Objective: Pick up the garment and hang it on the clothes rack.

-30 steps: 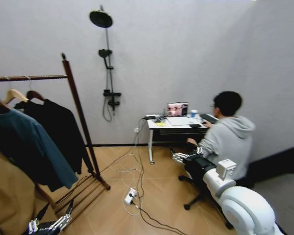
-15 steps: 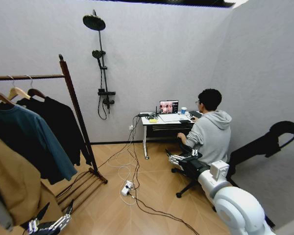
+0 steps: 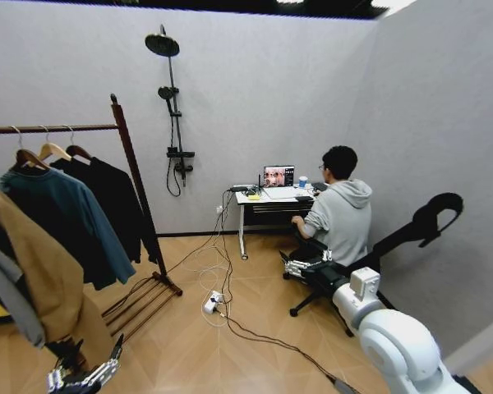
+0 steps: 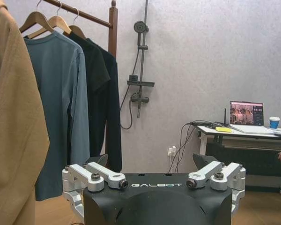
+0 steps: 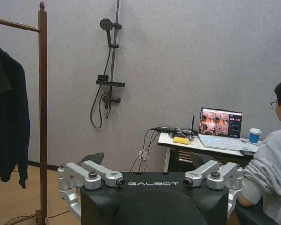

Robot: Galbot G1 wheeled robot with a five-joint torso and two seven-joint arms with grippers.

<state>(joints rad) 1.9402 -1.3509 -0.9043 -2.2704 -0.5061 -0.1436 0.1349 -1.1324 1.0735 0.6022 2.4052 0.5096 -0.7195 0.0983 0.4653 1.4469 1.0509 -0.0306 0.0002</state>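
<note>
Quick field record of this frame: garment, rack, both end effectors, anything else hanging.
garment: black jacket on a wooden hanger, hanging on the rail nearest the rack's end upright
clothes rack: dark wooden rack, horizontal rail, ball finial, slatted low shelf
other hanging items: teal-blue jacket beside the black one, then tan coat
left end effector: at the height of the hanging clothes in front of the tan coat, open, holding nothing
right end effector: extended forward toward the desk side, open, holding nothing
cables: power strip on the floor by the rack's base
</note>
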